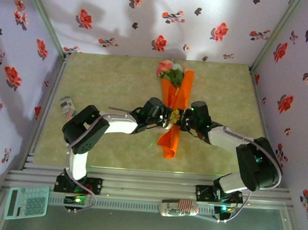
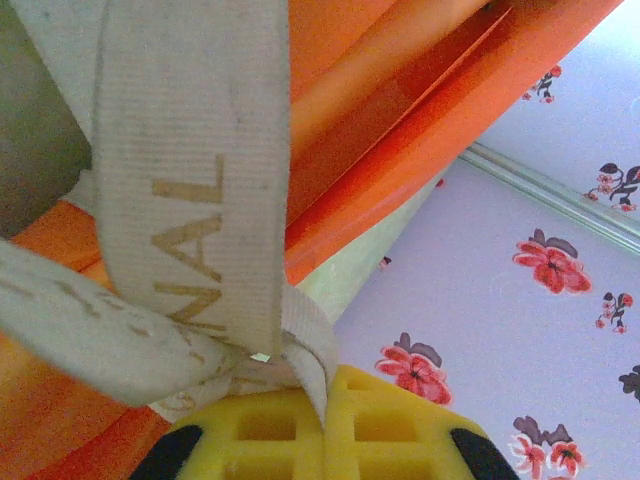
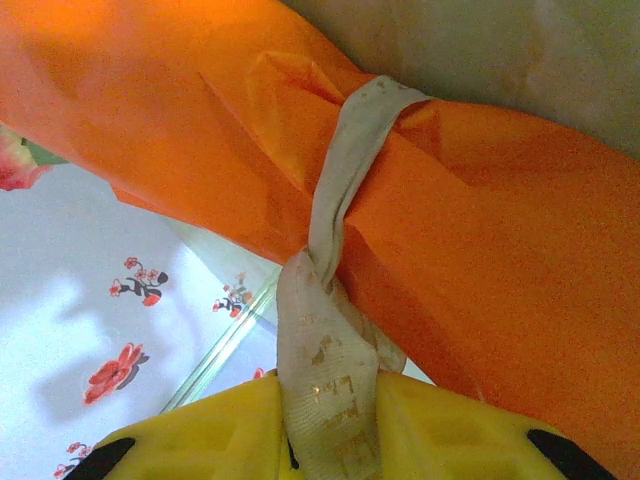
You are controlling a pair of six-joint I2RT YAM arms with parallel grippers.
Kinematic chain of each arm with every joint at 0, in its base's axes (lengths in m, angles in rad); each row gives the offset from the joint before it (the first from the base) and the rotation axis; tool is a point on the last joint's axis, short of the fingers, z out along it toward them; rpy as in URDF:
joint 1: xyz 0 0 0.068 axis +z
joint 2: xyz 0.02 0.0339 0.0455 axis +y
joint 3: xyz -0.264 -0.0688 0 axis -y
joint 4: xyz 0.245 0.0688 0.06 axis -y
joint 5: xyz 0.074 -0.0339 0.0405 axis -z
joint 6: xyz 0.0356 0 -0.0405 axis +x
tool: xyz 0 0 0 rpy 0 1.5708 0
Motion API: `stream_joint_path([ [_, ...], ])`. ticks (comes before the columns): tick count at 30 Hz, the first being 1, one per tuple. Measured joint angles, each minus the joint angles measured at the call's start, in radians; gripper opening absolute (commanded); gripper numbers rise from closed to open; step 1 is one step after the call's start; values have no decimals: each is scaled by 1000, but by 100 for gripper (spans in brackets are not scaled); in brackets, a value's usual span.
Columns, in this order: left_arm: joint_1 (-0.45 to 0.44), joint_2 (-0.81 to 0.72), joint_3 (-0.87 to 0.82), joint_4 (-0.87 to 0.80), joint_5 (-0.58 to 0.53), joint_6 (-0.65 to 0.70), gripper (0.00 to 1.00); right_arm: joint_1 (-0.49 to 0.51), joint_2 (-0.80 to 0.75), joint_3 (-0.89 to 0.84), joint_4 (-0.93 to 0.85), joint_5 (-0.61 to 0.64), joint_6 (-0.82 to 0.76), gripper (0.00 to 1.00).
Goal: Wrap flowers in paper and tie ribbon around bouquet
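Looking down from above, we see the bouquet [image 1: 174,103] lying in the middle of the table [image 1: 109,79], with its wide end pointing away from the arms. Both arms meet at its middle. Their dark heads hide that part of the cone, so the fingertips are hard to make out from up there. The flowers [image 1: 170,69] poke out at the far end as small pink, cream and green blobs, and we cannot tell one bloom from the next.

Up close, the left gripper [image 2: 324,405] has its two yellow pads [image 2: 270,430] pressed tight together, with the ribbon [image 2: 190,180] pinched in the crack between them. The pads are cut off by the bottom edge. The ribbon is flat, woven and cream, with pale brown letters on it. We can read "NAL", but the rest is folded away. Behind it the paper [image 2: 400,120] is smooth and bright orange, folded in long layers.

The right gripper [image 3: 330,440] has its yellow pads [image 3: 450,430] close on either side of the ribbon. The ribbon covers the gap and is not yet nipped there. From the pads it goes up, twists once and loops snugly around the orange paper, squeezing it into creases. A bit of the flowers, pink, peeks in at the left edge.
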Motion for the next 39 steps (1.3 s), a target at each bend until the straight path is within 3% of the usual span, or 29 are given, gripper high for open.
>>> stream_joint_path([
  [11, -4, 1, 0, 32, -3, 0, 0, 5, -53, -42, -23, 29, 0, 32],
  [19, -4, 1, 0, 46, -3, 0, 0, 10, -87, -54, -39, 40, 1, 14],
  [39, -8, 51, -5, 200, 28, -6, 0, 14, -29, -98, 92, 60, 1, 13],
])
